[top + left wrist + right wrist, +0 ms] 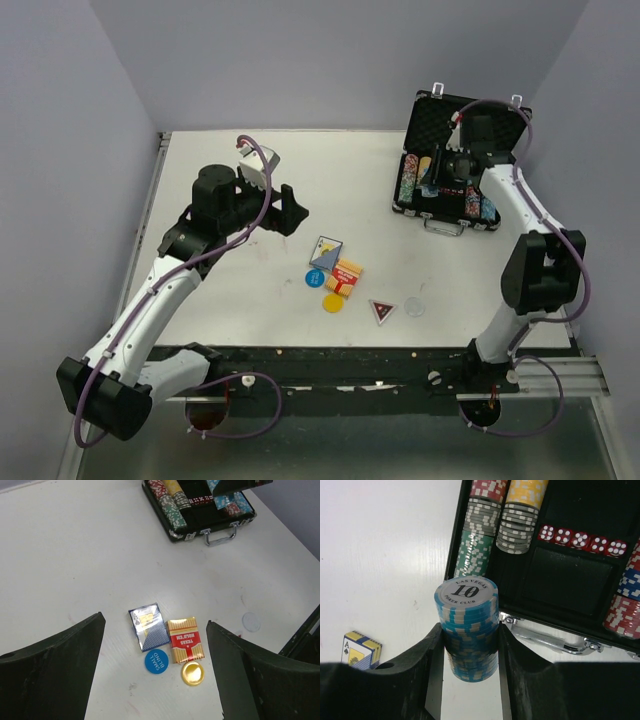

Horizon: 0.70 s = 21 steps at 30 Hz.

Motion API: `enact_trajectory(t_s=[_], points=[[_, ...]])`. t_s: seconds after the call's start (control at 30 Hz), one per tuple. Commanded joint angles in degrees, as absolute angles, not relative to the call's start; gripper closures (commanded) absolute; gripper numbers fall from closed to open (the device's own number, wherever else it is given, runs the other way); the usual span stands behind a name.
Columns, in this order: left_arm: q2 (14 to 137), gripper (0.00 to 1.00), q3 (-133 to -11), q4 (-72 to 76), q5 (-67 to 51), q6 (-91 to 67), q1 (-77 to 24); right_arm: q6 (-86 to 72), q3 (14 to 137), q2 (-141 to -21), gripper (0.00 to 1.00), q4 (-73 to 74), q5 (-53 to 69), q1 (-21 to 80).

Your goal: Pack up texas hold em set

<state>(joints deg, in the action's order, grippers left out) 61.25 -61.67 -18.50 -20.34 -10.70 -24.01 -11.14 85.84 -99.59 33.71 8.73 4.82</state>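
Note:
The black briefcase point(412, 112) lies open at the back right, with chip rows point(409, 178) inside. My right gripper point(469, 647) is shut on a stack of light-blue "10" chips point(466, 622) and holds it over the case's front edge by the silver handle point(547, 641). My left gripper point(156, 672) is open and empty above the table middle. Below it lie a blue card deck point(149, 626), a red-gold deck point(185, 640), a blue "small blind" disc point(156, 661) and a gold disc point(192, 673). A red triangular button point(382, 310) and a clear disc point(415, 307) lie nearby.
Inside the case there are green, grey, red and yellow chip rows point(476, 545), a row of red dice point(582, 539) and an empty foam slot point(570, 580). The case lid point(468, 118) stands up at the back. The table's near edge point(330, 350) runs below the loose pieces.

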Motion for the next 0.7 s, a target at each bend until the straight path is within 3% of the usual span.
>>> enact_trajectory(t_s=[0.0,0.67], points=[[60.38,0.06,-60.73,-20.04,-18.46,-9.84,-24.08,-11.51,93.15,-105.98,0.99,42.09,12.75,3.08],[59.41,0.06,-60.82,-20.04,-18.9,-10.11,-24.08,-12.04,100.63,-118.38,0.99,49.66,11.95,2.37]])
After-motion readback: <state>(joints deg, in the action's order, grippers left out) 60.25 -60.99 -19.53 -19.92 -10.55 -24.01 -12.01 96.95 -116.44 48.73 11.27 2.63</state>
